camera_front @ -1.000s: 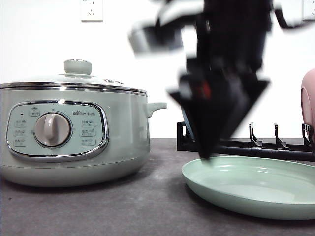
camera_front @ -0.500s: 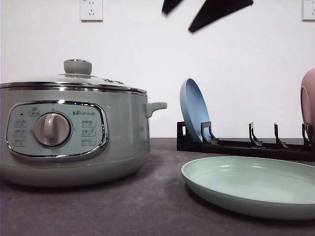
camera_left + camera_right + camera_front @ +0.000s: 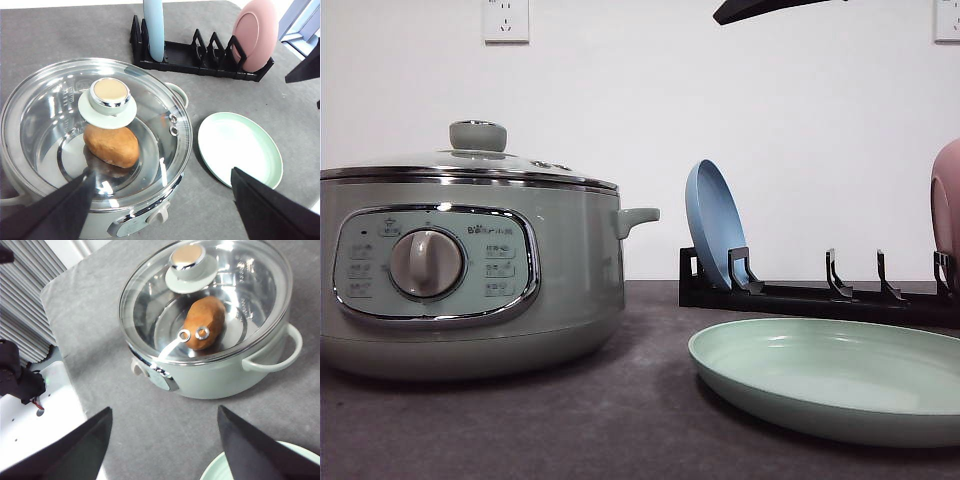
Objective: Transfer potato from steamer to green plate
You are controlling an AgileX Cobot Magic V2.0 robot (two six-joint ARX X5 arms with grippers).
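Nothing moved yet — the lumpy orange-brown potato (image 3: 111,145) sits inside the sage-green lidded steamer (image 3: 95,150), pale mint-green plate (image 3: 240,149) bare beside it — left pincer (image 3: 160,200) and right pincer (image 3: 165,440) both wide open, empty.

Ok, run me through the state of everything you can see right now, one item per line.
steamer: lid on, closed
potato: inside the steamer, under the glass lid
green plate: flat on the table, empty
blue plate: upright in the rack
pink plate: upright in the rack
left claw: open, holding nothing
right claw: open, holding nothing
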